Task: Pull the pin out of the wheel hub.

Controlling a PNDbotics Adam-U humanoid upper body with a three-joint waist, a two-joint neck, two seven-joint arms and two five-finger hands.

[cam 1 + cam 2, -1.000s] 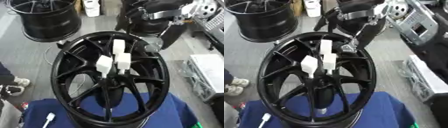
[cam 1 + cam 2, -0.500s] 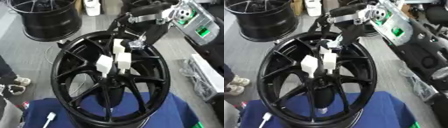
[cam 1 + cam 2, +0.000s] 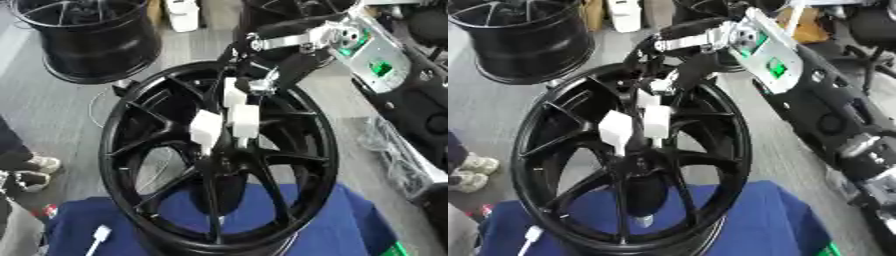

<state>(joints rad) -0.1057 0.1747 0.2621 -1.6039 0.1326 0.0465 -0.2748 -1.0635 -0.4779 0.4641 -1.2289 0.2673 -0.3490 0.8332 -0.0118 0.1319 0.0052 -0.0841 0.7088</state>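
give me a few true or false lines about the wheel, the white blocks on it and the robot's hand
1. The black wheel stands on a blue cloth. True.
2. The right hand reaches in from the upper right, over the wheel's top. True.
3. The white blocks lie on the floor beside the wheel. False: they sit at the hub.
4. A second black wheel stands at upper left. True.
5. The cloth is red. False: it is blue.
6. The left hand grips a spoke. False: no left hand shows.

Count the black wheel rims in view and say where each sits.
3: the large spoked rim on the blue cloth in front, a second rim on the floor at upper left, and a third at top centre, partly behind the right arm. Others may be hidden.
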